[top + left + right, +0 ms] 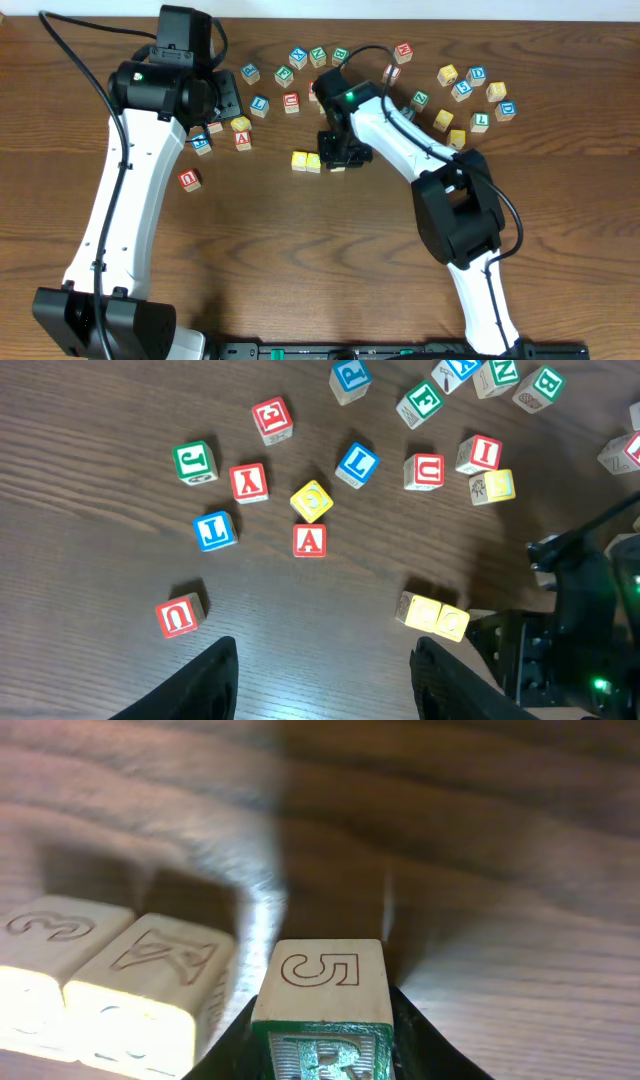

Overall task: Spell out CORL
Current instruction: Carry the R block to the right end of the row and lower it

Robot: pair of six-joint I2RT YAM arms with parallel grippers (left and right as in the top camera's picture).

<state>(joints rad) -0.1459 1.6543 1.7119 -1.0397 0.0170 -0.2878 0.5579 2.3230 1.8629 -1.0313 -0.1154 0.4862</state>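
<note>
Wooden R cube (320, 1010), green-lettered: mid-table, just right of the two yellow cubes (306, 161), clamped by the right gripper (322, 1055). Left gripper (322, 680): open, empty. Risk: a finger dragging on release could twist it or nudge the row. Blue L cube (357, 463): left of centre, unplaced.

Two small yellow-topped wooden cubes (306, 161) lie touching, side by side. A white-faced wooden cube with a green R (325, 1020) stands upright just beside them, in line. A wooden cube with a blue L (357, 463) lies well apart, letter up.
</note>
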